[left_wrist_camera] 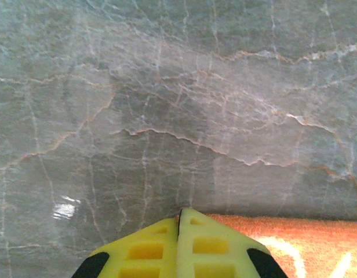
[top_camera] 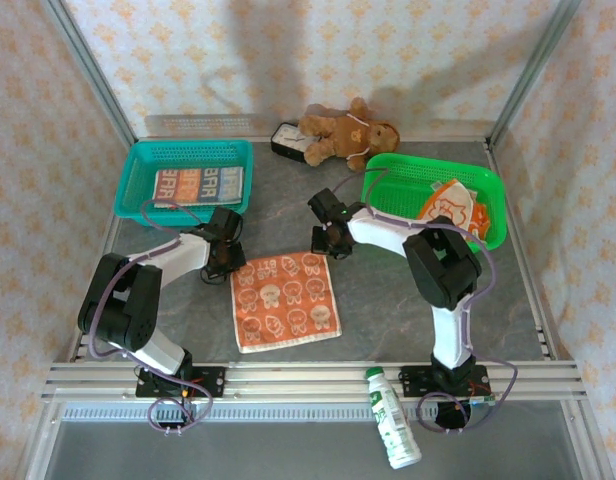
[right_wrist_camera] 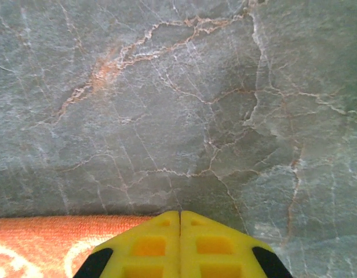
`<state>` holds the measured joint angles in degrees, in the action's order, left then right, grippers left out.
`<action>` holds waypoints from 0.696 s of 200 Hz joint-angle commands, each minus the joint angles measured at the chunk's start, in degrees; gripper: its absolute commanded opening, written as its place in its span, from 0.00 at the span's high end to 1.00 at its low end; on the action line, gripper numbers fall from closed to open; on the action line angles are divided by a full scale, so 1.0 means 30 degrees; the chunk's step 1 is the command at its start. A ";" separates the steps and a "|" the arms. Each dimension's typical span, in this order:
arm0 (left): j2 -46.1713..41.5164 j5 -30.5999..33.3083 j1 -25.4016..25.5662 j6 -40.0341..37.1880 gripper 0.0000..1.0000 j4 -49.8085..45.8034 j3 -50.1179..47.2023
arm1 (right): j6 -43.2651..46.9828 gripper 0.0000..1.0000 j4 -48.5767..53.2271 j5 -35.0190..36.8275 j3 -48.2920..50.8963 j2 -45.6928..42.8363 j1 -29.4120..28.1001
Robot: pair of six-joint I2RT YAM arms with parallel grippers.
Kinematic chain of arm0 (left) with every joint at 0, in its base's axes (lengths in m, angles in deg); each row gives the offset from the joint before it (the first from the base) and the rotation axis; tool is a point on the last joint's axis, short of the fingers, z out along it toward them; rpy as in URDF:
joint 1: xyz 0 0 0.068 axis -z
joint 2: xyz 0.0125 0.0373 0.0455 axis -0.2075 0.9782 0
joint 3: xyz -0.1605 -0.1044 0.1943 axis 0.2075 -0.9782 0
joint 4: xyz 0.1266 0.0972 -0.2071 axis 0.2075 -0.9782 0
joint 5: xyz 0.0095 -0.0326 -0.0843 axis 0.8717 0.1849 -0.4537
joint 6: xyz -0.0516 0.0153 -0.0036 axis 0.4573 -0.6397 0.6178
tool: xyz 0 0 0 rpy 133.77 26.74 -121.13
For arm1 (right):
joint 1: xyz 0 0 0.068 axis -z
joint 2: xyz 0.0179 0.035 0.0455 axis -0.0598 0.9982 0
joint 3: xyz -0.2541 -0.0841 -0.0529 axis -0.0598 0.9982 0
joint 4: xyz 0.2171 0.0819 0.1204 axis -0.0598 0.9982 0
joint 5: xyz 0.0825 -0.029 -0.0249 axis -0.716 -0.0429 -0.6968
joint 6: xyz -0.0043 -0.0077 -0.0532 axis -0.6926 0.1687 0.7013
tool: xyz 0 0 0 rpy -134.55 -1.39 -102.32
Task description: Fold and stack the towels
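An orange-and-white towel [top_camera: 285, 302] with bear prints lies flat in the middle of the grey table. My left gripper [top_camera: 231, 268] is at its far left corner, fingers pressed together [left_wrist_camera: 179, 211] right where the towel's orange edge [left_wrist_camera: 294, 237] ends. My right gripper [top_camera: 321, 250] is at the far right corner, also shut [right_wrist_camera: 179, 213], with the towel's edge [right_wrist_camera: 51, 237] running up to its tips. Both corners are hidden under the yellow fingers. A striped towel [top_camera: 198, 184] lies in the teal basket. Another orange-and-white towel [top_camera: 450, 205] lies crumpled in the green basket.
The teal basket [top_camera: 188, 148] stands at the back left, the green basket [top_camera: 428, 160] at the back right. A brown teddy bear [top_camera: 343, 130] and a small black box [top_camera: 286, 140] lie between them at the back. A white bottle [top_camera: 393, 430] lies on the front rail.
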<state>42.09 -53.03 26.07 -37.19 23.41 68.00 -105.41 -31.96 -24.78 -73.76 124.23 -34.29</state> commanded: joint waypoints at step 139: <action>-0.3317 -0.1096 0.0079 -0.1897 1.00 0.0098 0.1804 | 0.1829 1.00 -0.1070 -0.0248 0.1649 -0.5397 0.1874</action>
<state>37.69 -55.13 26.09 -43.09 22.40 77.45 -99.60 -32.33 -24.40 -74.57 113.82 -28.52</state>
